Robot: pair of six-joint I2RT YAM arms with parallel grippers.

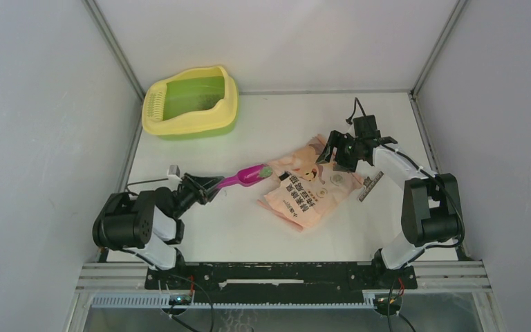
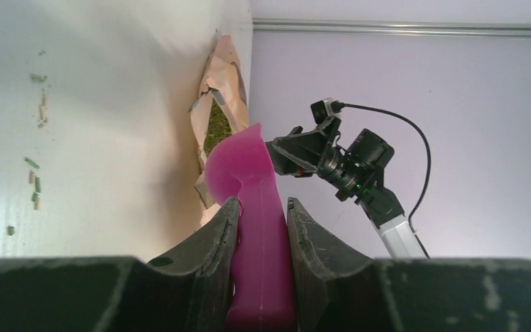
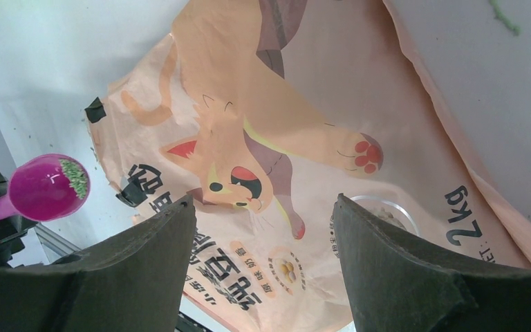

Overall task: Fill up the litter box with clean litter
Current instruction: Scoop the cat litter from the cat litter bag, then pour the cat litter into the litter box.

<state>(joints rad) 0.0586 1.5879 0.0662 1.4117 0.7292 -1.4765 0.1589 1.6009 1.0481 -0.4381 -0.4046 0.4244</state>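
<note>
Litter box sits well beyond left gripper clamping scoop; right gripper gapes over bag.

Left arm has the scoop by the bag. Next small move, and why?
Probably lift the left gripper a little, keeping the magenta scoop level: it holds green litter, and the litter box stands at the far left corner.

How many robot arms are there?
2. The left arm sits near-left, holding the magenta scoop; the right arm sits near-right, reaching over the printed bag.
</note>
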